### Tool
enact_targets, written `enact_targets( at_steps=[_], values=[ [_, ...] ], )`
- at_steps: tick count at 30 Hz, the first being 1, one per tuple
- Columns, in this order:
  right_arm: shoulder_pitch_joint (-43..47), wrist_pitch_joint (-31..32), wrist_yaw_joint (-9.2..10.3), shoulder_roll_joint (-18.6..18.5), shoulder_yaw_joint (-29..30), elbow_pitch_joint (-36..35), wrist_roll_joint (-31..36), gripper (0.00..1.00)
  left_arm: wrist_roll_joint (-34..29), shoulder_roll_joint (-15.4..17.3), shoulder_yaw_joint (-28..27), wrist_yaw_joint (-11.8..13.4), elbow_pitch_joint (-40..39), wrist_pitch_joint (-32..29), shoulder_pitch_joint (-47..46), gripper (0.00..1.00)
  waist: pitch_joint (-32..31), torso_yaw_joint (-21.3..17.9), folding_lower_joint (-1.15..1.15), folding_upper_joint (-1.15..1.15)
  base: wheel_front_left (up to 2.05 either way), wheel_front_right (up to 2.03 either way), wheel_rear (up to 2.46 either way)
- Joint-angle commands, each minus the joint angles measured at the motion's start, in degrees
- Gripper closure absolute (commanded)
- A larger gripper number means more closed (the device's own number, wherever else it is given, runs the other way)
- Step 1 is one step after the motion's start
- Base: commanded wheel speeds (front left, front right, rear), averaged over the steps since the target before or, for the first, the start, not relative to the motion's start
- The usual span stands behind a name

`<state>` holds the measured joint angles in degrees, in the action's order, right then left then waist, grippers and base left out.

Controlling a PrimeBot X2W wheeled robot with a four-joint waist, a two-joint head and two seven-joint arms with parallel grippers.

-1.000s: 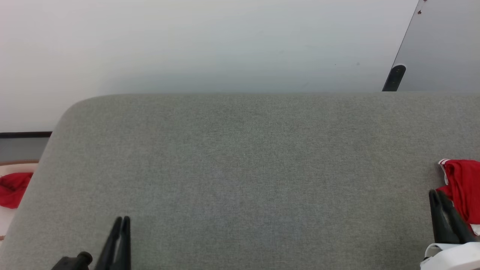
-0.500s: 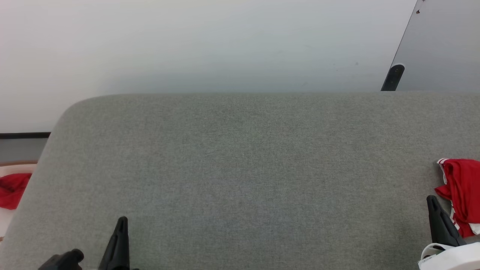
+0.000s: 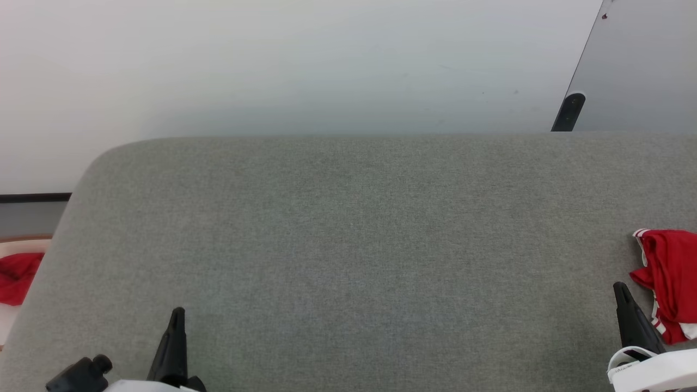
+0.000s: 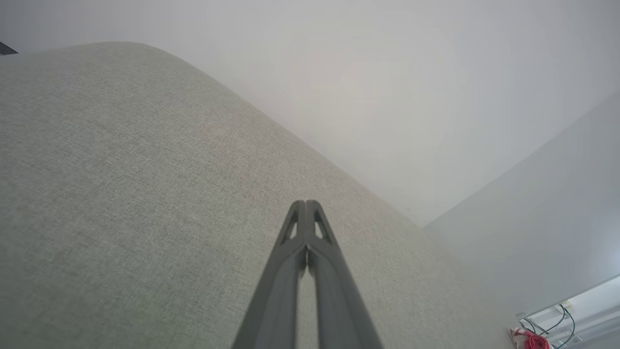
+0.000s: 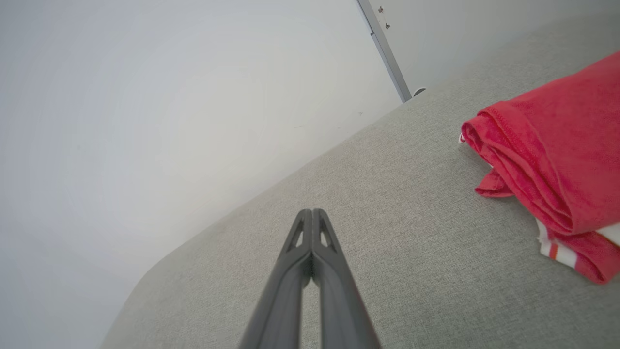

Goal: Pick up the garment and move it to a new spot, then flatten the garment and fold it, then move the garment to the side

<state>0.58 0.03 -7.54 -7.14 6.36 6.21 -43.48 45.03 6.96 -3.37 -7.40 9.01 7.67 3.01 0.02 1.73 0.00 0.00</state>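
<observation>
The garment, a folded red jersey with red-and-white striped trim, lies at the right edge of the grey padded table. In the right wrist view the garment sits folded to the right of the fingers. My right gripper is shut and empty just left of the garment, not touching it; its tips meet above the grey surface. My left gripper is shut and empty near the front left of the table, its fingertips pressed together.
A plain red cloth lump lies on a pale surface beyond the table's left edge. A white wall rises behind the table. A grey panel with a dark foot leans at the back right.
The right gripper's fingers have come together and drawn slightly away from the garment. The left gripper has turned edge-on and the head view has shifted a little.
</observation>
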Motion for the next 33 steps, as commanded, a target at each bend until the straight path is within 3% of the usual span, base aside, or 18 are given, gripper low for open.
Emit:
enact_targets(
  at_steps=[1,33],
  values=[
    [-1.7,0.2,0.02,-0.2,0.1,-0.5,-1.4,1.0,1.3,0.1,-0.3,0.0,-0.5,-0.2,-1.5,1.0,0.0,0.0,0.0,0.0,0.0,0.0,0.0],
    [-4.2,3.0,0.04,1.8,0.2,3.1,-22.2,1.0,21.6,-1.6,-1.5,-0.1,1.8,-6.2,-5.0,1.0,0.1,-0.6,0.0,0.0,0.0,0.0,0.0]
  ],
)
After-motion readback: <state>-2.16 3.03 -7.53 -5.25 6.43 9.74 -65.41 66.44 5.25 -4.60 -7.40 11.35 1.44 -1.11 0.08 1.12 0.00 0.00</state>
